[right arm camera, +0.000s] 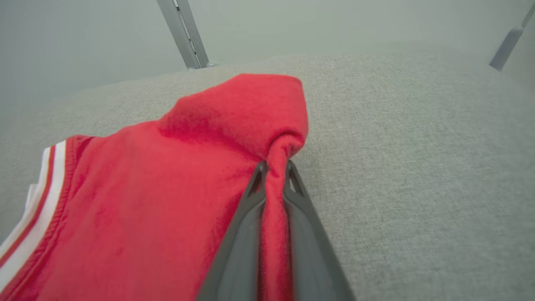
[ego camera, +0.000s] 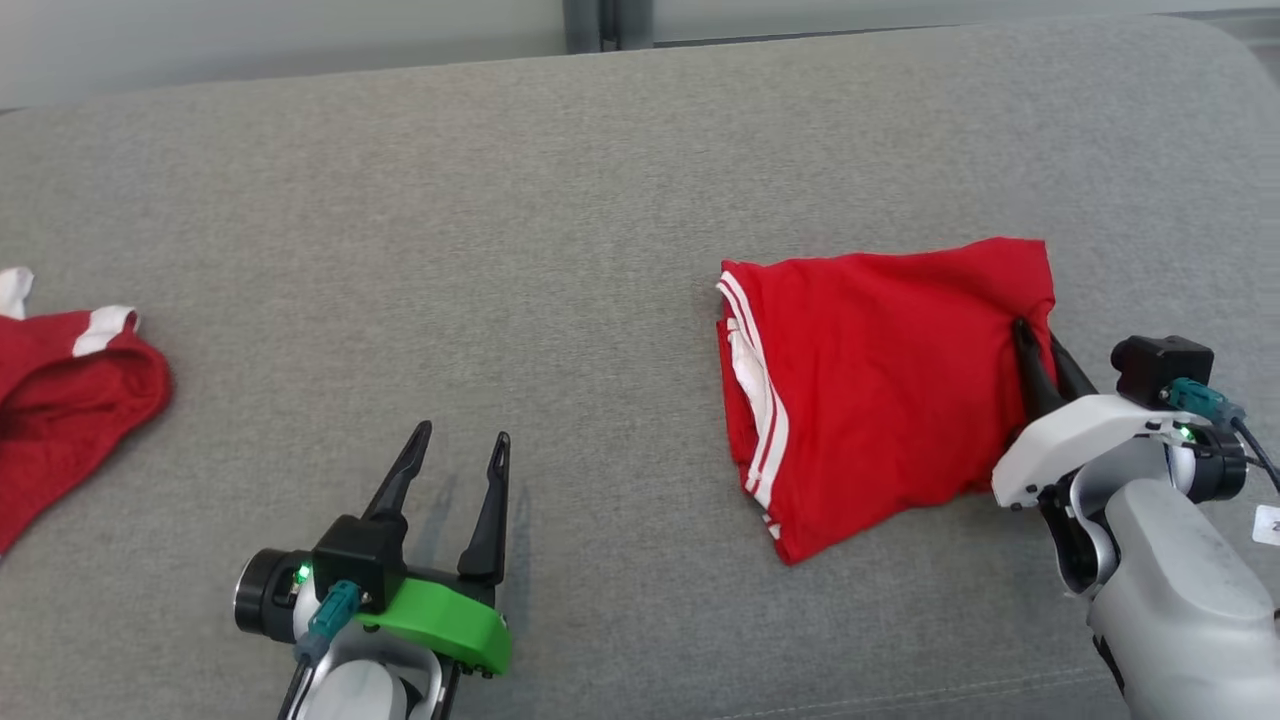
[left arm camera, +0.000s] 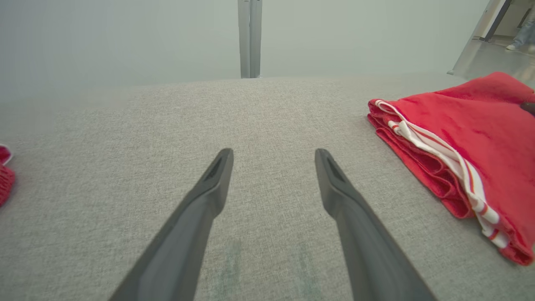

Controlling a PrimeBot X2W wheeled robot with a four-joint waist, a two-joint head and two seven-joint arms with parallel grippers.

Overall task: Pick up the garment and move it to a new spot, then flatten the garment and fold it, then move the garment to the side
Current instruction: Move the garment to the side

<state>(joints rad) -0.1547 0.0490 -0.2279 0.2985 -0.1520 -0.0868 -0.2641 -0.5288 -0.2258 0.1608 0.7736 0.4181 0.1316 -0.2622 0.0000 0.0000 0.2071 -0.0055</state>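
Note:
A folded red garment (ego camera: 870, 380) with white stripes along its left edge lies right of centre on the grey cushion. My right gripper (ego camera: 1035, 335) is shut on its right edge; in the right wrist view a pinched ridge of the red garment (right arm camera: 175, 179) runs between the two fingers of the right gripper (right arm camera: 273, 167). My left gripper (ego camera: 465, 438) stands open over bare cushion at the lower left, well apart from the garment (left arm camera: 472, 150), with nothing between the left gripper's (left arm camera: 273, 156) fingers.
Another red cloth with white trim (ego camera: 60, 400) lies at the left edge of the grey cushion (ego camera: 450, 220). A metal post (left arm camera: 249, 37) stands behind the cushion's far edge. Bare cushion lies between the two cloths.

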